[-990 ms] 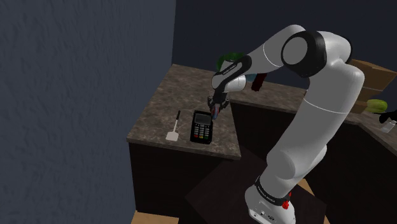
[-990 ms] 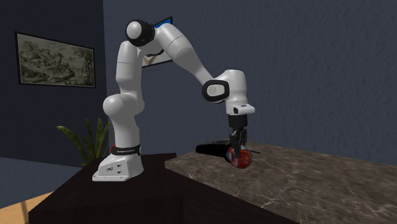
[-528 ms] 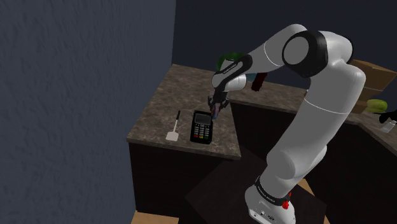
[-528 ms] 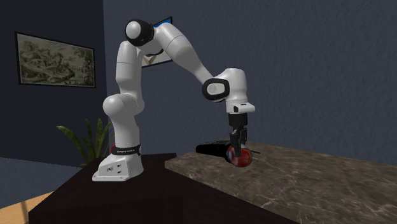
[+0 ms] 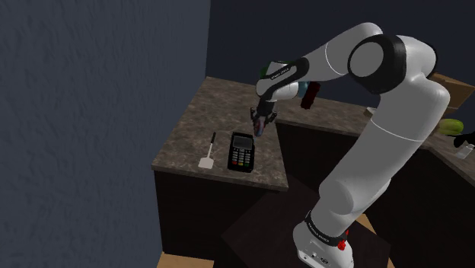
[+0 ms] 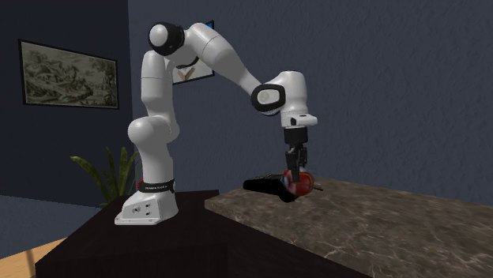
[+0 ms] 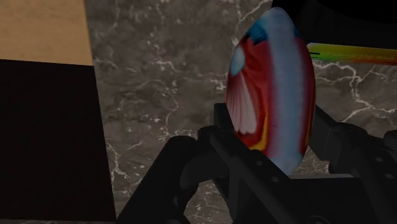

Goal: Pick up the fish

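One fish (image 7: 273, 95), red and white, sits clasped in the gripper (image 6: 293, 180), now higher above the counter (image 6: 379, 229) than before; pickup looks nearly complete.

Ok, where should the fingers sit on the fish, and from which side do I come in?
Across the mid-body, coming from above. The fish is thin and flat-sided, so its two broad flanks give the gripper near-parallel faces to pinch. The ends taper and would probably slip. The fingers clasp it that way now.
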Tool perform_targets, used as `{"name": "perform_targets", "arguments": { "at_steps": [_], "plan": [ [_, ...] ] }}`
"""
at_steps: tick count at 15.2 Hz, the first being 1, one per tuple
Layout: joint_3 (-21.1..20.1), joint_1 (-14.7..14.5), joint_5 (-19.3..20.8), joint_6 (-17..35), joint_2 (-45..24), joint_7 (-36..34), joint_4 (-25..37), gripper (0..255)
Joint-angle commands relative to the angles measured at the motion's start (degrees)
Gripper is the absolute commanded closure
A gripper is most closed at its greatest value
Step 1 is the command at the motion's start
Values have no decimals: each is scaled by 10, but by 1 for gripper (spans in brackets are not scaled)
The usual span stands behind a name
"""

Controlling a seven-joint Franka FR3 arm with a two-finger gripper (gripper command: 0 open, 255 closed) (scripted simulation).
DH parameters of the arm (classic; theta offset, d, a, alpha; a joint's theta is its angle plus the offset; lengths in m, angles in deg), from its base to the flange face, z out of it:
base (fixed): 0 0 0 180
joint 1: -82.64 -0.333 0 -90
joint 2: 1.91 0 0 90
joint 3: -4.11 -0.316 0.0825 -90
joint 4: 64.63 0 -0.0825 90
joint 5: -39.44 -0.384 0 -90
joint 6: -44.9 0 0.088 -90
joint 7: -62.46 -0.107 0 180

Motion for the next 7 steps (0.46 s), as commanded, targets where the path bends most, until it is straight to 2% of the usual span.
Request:
{"name": "perform_targets", "arguments": {
  "at_steps": [1,7],
  "plan": [
    [0,-1,2,-15,11,-2,4,255],
    [-1,-1,6,-47,29,-5,17,255]
  ]
}}
